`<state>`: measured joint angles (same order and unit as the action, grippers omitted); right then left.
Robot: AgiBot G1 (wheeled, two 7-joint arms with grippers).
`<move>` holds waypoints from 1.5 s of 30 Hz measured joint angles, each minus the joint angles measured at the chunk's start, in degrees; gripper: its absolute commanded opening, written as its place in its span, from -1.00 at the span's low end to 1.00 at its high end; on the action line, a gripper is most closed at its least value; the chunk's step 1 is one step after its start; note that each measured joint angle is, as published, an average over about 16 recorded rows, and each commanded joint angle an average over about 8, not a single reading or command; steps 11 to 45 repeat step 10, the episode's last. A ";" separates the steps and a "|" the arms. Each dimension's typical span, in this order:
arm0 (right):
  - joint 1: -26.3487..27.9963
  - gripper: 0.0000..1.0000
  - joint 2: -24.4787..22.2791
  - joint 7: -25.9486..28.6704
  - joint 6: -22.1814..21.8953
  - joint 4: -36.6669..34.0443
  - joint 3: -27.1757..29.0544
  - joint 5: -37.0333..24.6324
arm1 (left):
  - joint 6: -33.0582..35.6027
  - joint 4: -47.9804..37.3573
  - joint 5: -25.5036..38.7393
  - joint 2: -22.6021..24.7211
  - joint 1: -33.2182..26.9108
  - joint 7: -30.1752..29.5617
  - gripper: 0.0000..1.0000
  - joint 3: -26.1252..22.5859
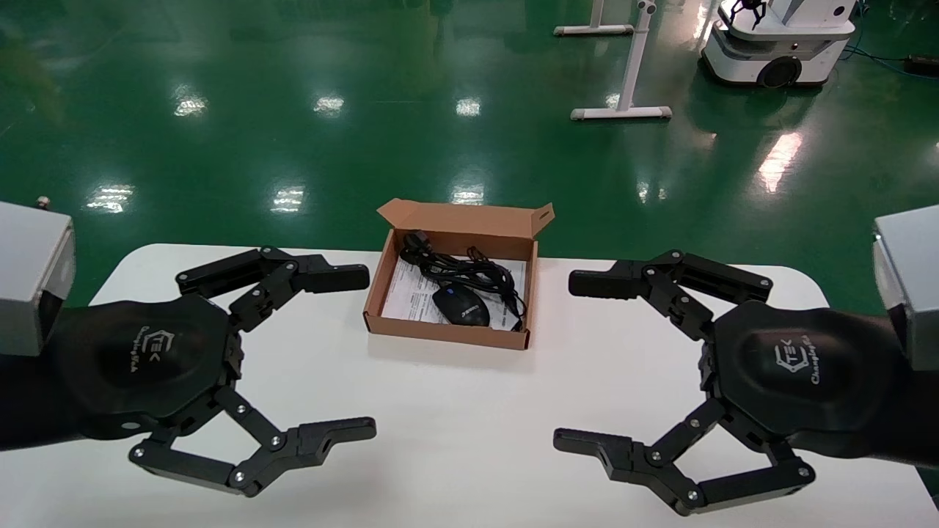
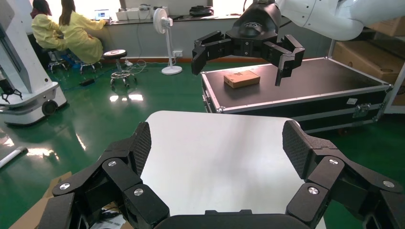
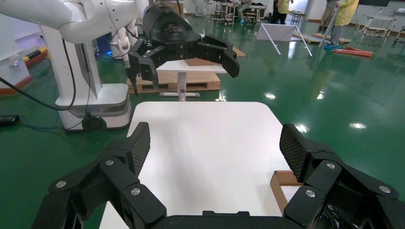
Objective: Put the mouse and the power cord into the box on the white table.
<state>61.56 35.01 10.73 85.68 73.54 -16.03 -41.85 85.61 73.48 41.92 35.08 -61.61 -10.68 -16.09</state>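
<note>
The brown cardboard box (image 1: pixel 469 218) stands open at the far middle of the white table (image 1: pixel 455 425). Inside it, on a white printed sheet, the black mouse (image 1: pixel 461 306) lies toward the near side. Behind the mouse lies the black power cord (image 1: pixel 469 275), its plug end toward the box's far left corner. My left gripper (image 1: pixel 363 352) hovers open over the table left of the box, nothing between its fingers. My right gripper (image 1: pixel 572 361) mirrors it on the right, open and empty too. The right wrist view catches a corner of the box (image 3: pixel 282 183) beside one of its fingers (image 3: pixel 298 150).
Green floor surrounds the table. White stand legs (image 1: pixel 623 110) and another robot's base (image 1: pixel 777 51) are far behind. In the left wrist view a black flight case (image 2: pixel 296 90) carrying a small carton stands beyond the table's edge.
</note>
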 measured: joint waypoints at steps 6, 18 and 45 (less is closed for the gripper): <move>0.00 1.00 0.00 0.00 0.00 0.00 0.00 0.00 | 0.00 0.00 0.00 0.00 0.00 0.00 1.00 0.00; 0.00 1.00 0.00 0.00 0.00 0.00 0.00 0.00 | 0.00 0.00 0.00 0.00 0.00 0.00 1.00 0.00; 0.00 1.00 0.00 0.00 0.00 0.00 0.00 0.00 | 0.00 0.00 0.00 0.00 0.00 0.00 1.00 0.00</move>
